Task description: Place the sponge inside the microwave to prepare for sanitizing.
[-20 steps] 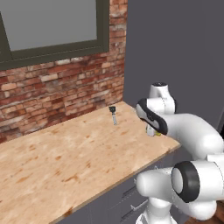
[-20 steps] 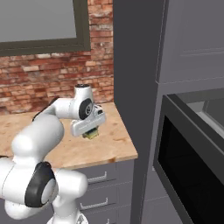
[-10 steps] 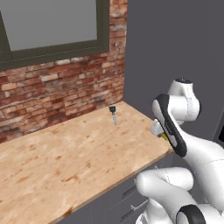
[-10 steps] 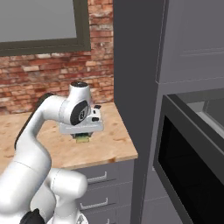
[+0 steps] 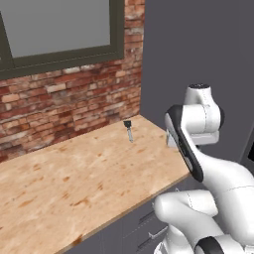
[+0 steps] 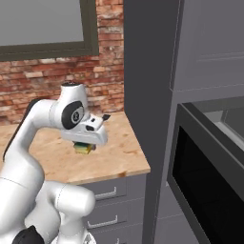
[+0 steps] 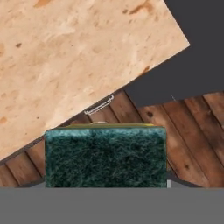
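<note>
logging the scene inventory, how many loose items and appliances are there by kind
sponge: 1, held in the gripper
dark-handled utensil on the counter: 1
microwave, door open: 1
total: 3

A light wooden counter (image 5: 74, 183) carries a small dark-handled utensil (image 5: 129, 130) near the brick wall.
</note>
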Controlling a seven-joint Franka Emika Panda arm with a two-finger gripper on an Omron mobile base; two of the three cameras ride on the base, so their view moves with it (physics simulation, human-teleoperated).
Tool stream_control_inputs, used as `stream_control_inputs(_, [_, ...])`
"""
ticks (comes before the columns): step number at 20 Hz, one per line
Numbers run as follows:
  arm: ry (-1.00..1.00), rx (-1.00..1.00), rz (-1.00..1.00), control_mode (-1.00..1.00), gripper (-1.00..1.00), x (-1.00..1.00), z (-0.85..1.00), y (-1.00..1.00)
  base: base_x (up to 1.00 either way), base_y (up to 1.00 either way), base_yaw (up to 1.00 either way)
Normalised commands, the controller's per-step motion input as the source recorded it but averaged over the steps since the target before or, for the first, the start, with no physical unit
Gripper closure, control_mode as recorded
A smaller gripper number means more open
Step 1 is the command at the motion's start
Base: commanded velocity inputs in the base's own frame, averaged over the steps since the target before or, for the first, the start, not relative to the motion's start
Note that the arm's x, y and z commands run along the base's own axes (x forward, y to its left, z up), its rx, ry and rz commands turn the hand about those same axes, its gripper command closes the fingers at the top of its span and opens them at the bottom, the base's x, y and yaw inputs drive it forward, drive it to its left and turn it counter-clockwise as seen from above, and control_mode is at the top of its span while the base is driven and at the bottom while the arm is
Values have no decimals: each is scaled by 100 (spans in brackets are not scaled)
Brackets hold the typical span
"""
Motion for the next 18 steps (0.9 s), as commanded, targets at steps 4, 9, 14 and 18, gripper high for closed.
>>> stream_control_inputs(4, [-9, 8, -17, -100, 100, -58, -13, -10, 0, 0, 0])
stream_control_inputs(9, [-5, 1, -1, -100, 100, -85, 1, -2, 0, 0, 0])
stream_control_inputs(14, [0, 0, 3, -100, 100, -48, 27, 0, 0, 0, 0])
stream_control_inputs(18, [0, -1, 1, -100, 100, 0, 57, 1, 0, 0, 0])
